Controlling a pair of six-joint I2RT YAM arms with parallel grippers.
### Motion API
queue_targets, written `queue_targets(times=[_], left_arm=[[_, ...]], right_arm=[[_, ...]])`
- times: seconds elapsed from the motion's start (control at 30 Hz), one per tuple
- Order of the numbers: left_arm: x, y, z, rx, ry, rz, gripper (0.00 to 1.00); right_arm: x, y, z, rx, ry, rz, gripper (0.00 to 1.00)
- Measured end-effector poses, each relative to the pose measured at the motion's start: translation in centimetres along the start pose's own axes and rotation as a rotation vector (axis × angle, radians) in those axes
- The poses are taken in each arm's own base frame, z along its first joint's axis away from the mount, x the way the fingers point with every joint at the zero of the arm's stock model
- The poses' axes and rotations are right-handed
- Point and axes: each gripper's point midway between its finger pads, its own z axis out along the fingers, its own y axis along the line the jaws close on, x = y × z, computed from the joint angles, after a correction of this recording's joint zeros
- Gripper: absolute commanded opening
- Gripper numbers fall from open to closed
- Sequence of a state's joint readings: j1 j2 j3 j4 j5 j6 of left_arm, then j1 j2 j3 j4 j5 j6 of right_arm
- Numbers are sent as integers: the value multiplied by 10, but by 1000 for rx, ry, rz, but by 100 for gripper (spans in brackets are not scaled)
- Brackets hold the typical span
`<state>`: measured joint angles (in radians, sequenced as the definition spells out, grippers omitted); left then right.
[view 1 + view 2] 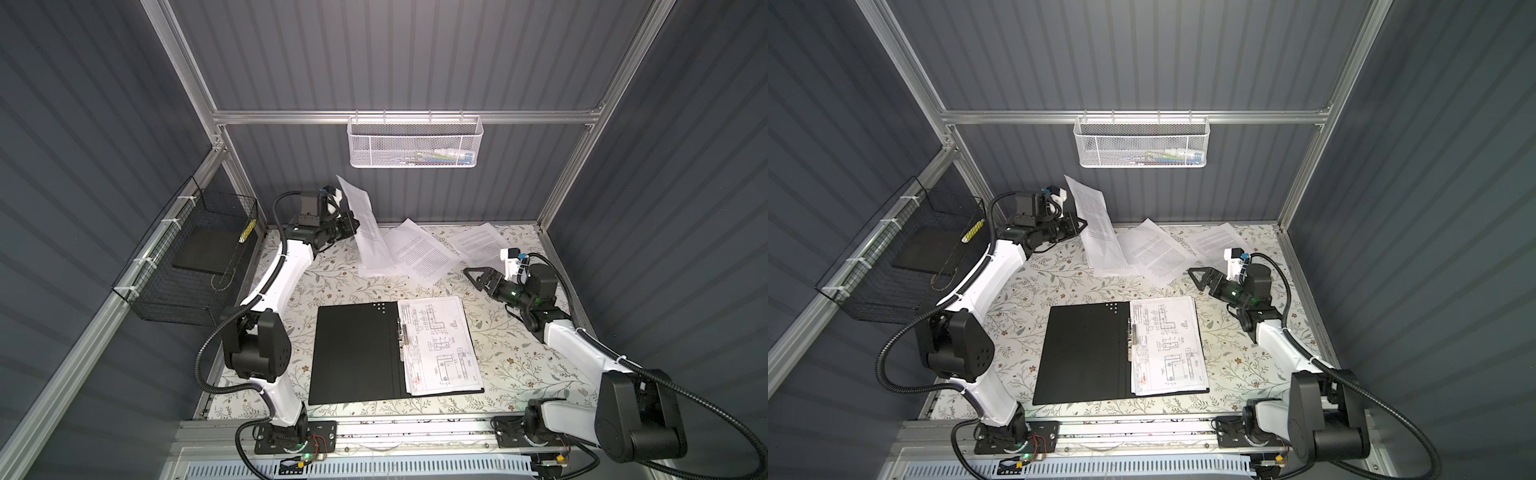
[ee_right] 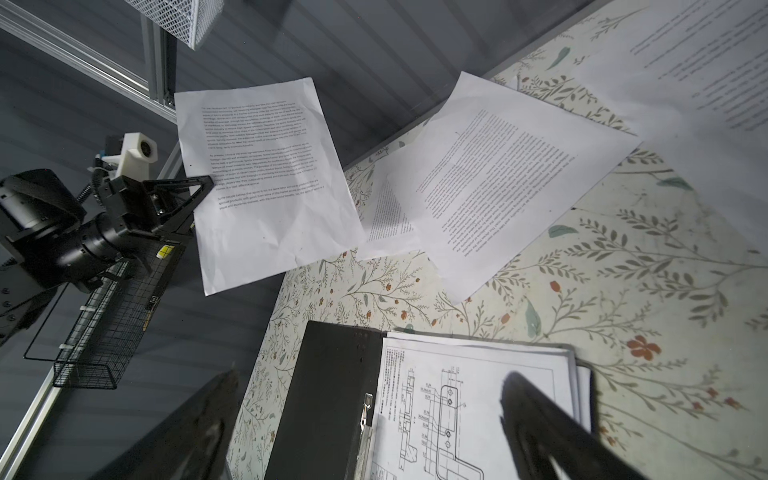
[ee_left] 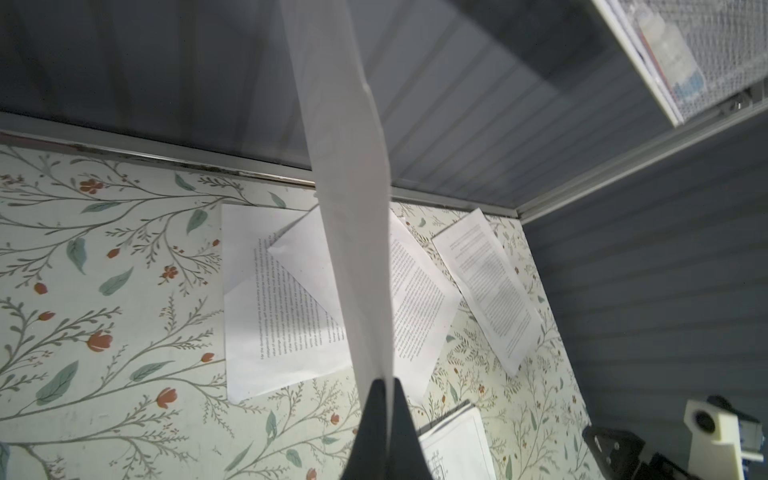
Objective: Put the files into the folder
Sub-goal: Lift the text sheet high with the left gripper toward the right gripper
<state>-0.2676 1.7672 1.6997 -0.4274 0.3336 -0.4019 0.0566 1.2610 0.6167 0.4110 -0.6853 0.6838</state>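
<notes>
Item 1, left gripper (image 1: 355, 224): you have its jaws pressed together on the edge of one printed sheet (image 1: 365, 216), which is held up off the table (image 1: 332, 286) at the back. In the left wrist view this sheet (image 3: 353, 199) stands nearly edge-on, so its text is unreadable there, and its far end runs out of the picture.

Item 2, right gripper (image 1: 473, 275): spread wide and holding nothing, it hovers above the table to the right of the loose pages. In its own wrist view both fingers (image 2: 536, 415) are blurred and cut off.

Item 3, folder (image 1: 357, 353): it lies open and flat at front centre with the black inside up. You cannot see its outer cover. A stack topped by a line drawing (image 1: 440, 345) rests on its right half, with the inner edge at the metal clip (image 1: 402, 337). The number of sheets cannot be told.

Item 4, pages on the table at the back: the left page (image 1: 376, 266) is largely hidden by the lifted sheet, the middle page (image 1: 419, 253) overlaps it, and the right page (image 1: 478, 243) lies apart, with one corner behind the right arm.

Item 5, white mesh basket (image 1: 415, 143): it hangs on the back rail, and its contents are too dim to name.
</notes>
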Motion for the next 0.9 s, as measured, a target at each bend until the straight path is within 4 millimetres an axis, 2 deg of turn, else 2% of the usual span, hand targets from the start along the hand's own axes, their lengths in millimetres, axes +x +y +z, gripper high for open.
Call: queue_targets(times=[0.2,0.3,0.47,0.67,0.8,0.9], left_arm=[[49,-82,10,133,143,104,0],[57,-115,8,209,171,132,0],[59,-165,-3,352,182,146,0],[59,-206,-18,531,178,81,0],[54,-227,-35,660,159,22,0],[49,-239,-48,749,145,-17,0]], right_arm=[[-9,2,12,-75,-36,-24,99],[-12,1,19,-112,-47,-29,99],[-17,5,23,-178,-71,-51,99],[-20,15,24,-241,-85,-76,99],[-24,20,26,-276,-85,-77,99],[-35,32,30,-335,-96,-84,98]])
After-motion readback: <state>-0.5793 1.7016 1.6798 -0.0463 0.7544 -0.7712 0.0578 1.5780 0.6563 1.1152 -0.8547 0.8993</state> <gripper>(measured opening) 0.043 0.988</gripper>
